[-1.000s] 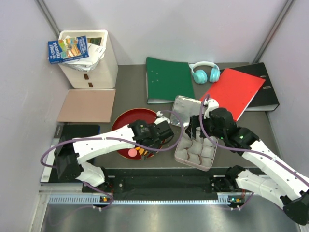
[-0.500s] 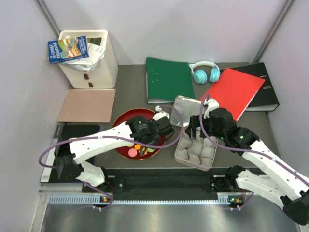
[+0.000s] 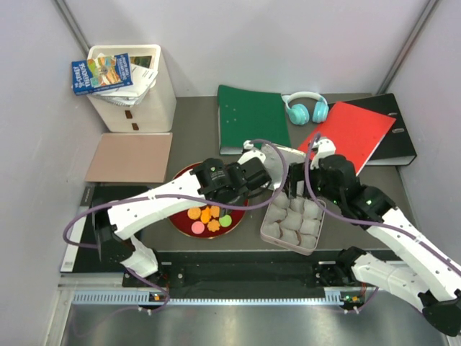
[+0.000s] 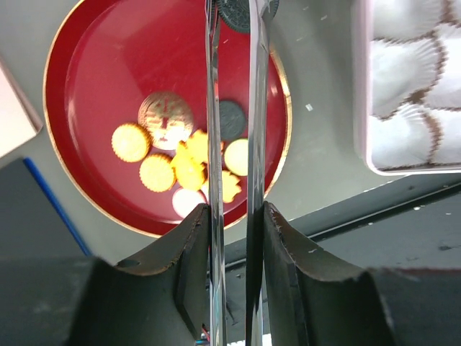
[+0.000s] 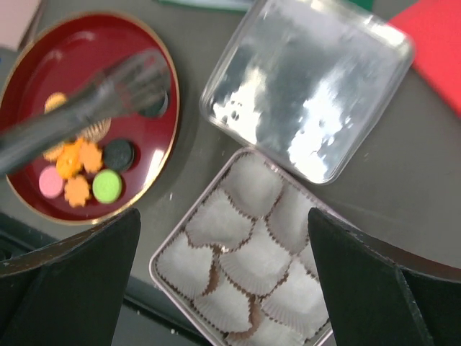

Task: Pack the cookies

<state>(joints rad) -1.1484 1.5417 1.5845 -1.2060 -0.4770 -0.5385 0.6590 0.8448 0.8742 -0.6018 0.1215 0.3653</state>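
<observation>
The left gripper was clamped on one black sandwich cookie over the red plate, at its edge nearest the cookie tin. Nine cookies lay on the plate: two orange rounds, three orange flowers, and one each of brown, black, pink and green. The left arm covered part of the plate from above. The right gripper hung wide open over the tin's nine paper cups. A silver lid lay just beside the tin. Behind were green, red and black binders, teal headphones and a white bin of books, their titles unreadable.
</observation>
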